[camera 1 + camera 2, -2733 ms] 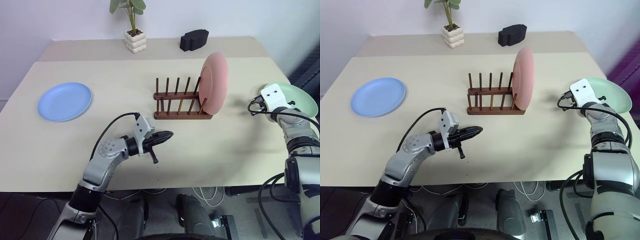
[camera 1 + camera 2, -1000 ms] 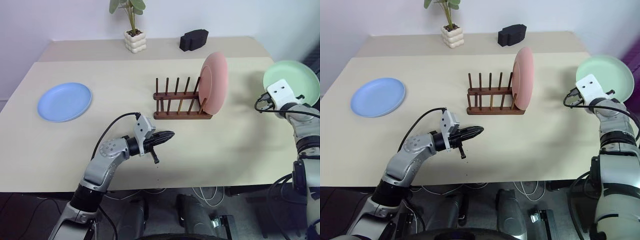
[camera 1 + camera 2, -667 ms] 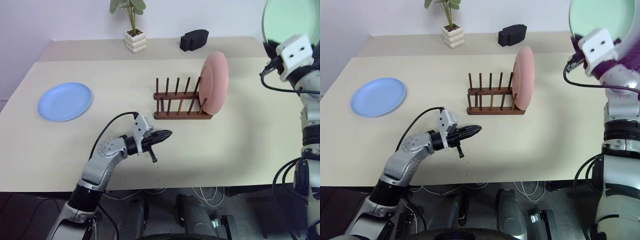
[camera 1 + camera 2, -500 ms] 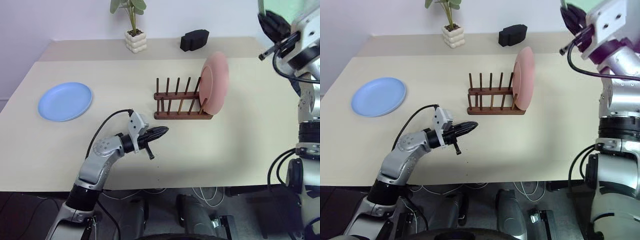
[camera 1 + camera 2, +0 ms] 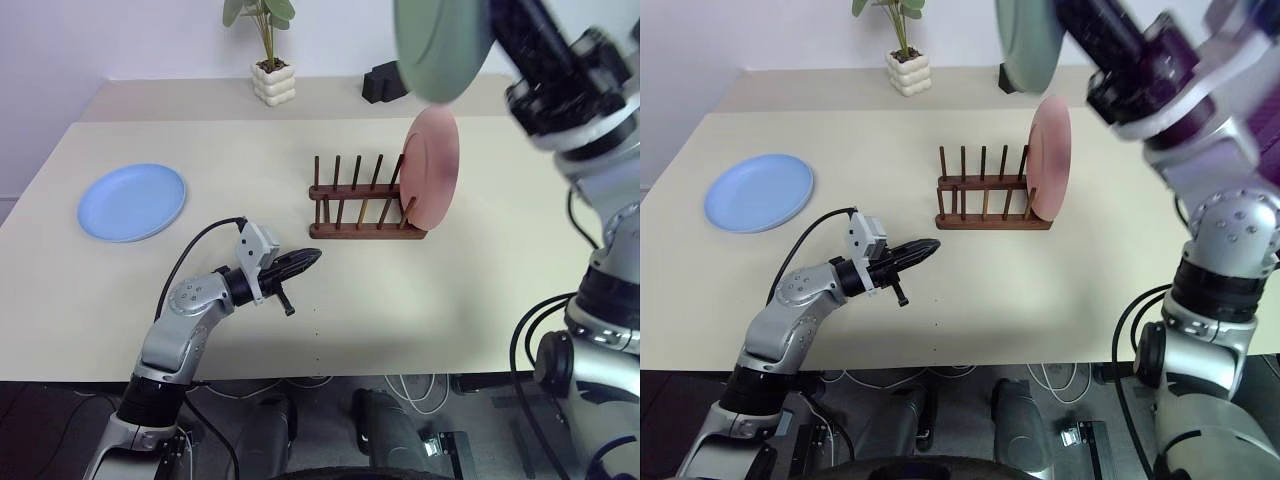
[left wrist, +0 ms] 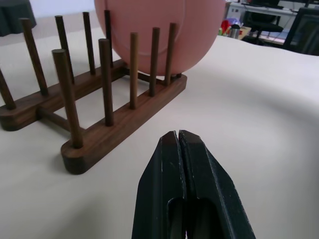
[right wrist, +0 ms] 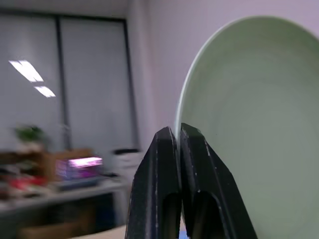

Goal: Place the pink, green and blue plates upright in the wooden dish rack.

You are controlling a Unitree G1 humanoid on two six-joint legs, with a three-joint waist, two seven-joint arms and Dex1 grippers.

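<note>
- Carrying the green plate [image 5: 440, 45] on edge at the upper centre of the left eye view, the right gripper [image 7: 178, 137] is clamped on its rim, above the wooden dish rack [image 5: 365, 210].
- The pink plate [image 5: 435, 165] stands upright in the rack's right-hand end slot, at frame centre.
- The blue plate [image 5: 132, 202] lies flat on the table [image 5: 480, 290], middle left.
- The left gripper [image 6: 178, 144] is closed and empty, near the rack's front rail.
- Handling, as a judgement: the plate looks rigid, light and smooth, so likely slippery. Grip the rim firmly and lower it edge-first between two pegs.
</note>
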